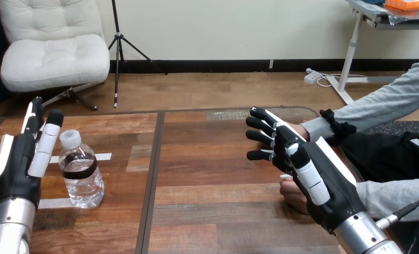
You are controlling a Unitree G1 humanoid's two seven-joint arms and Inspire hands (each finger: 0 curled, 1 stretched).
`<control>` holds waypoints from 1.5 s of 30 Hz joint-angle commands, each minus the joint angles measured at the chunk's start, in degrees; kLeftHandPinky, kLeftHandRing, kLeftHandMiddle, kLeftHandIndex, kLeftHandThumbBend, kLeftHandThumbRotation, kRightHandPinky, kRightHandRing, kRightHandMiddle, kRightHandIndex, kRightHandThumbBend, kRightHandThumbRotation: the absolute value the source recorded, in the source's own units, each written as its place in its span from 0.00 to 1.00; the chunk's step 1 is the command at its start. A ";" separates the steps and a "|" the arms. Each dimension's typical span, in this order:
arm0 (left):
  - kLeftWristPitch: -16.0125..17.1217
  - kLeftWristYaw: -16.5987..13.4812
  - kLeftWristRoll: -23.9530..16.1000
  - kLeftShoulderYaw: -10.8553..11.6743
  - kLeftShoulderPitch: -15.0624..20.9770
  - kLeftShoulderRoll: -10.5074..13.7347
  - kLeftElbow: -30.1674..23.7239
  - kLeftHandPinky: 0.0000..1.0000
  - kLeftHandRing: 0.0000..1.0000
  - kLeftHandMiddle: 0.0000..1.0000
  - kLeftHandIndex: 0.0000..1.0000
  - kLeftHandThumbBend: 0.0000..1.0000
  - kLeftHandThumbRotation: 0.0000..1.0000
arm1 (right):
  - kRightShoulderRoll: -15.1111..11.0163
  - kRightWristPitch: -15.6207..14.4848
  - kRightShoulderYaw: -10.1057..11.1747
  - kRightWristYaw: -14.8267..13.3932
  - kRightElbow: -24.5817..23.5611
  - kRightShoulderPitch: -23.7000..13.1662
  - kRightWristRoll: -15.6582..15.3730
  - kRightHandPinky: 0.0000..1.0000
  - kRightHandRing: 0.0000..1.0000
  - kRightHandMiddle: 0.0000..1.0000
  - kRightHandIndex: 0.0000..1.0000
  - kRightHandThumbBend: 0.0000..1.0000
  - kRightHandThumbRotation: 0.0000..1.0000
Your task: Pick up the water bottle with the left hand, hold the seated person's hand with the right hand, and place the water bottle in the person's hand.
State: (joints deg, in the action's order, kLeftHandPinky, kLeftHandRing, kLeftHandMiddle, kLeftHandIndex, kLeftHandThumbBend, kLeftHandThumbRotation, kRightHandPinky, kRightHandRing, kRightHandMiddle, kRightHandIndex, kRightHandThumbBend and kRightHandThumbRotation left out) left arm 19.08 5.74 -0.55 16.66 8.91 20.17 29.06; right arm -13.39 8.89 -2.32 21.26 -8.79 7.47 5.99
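water bottle (81,174) is standing upright on the left side of the wooden table (212,174), cap on. left hand (17,164) sits just left of it, wide open with fingers straight and pointing forward, right beside the bottle but not wrapped round it. over on the right, the right hand (315,182) has its fingers stretched out toward the left, gripping nothing i can see. the person's hand (293,194) pokes out from under its near edge, can't tell if they touch.
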 commanded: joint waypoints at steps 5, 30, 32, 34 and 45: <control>-0.12 -0.63 -0.66 -0.72 3.27 2.03 -0.33 1.00 1.00 1.00 1.00 0.97 1.00 | 0.35 0.61 0.19 -0.27 -2.52 -1.78 0.57 0.78 0.91 0.93 0.94 1.00 1.00; 1.14 -0.65 -1.55 -0.87 3.24 2.70 1.22 1.00 1.00 1.00 1.00 1.00 0.76 | 0.54 0.28 0.18 -0.51 -2.63 -1.81 0.57 0.78 0.91 0.93 0.94 1.00 1.00; 1.03 -0.45 -1.42 -0.84 3.14 2.76 1.16 1.00 1.00 1.00 1.00 1.00 0.75 | 0.50 0.26 0.16 -0.55 -2.69 -1.79 0.45 0.78 0.91 0.93 0.94 1.00 1.00; 1.20 0.18 -0.95 -0.74 3.01 2.85 1.32 1.00 1.00 1.00 1.00 1.00 0.73 | 0.46 0.37 0.17 -0.52 -2.61 -1.78 0.41 0.78 0.91 0.93 0.94 1.00 1.00; 1.64 2.67 1.51 -0.11 2.52 2.77 1.24 1.00 1.00 1.00 1.00 1.00 0.67 | 0.41 0.43 0.18 -0.31 -2.29 -1.92 0.58 0.78 0.91 0.93 0.94 1.00 1.00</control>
State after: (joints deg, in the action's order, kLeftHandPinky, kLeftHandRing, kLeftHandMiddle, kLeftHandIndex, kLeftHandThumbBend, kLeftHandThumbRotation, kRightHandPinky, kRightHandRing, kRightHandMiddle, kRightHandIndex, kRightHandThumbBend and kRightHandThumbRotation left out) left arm 19.10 7.53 -0.34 16.56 8.92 21.71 30.35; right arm -13.38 8.89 -2.32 21.25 -8.79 7.64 5.99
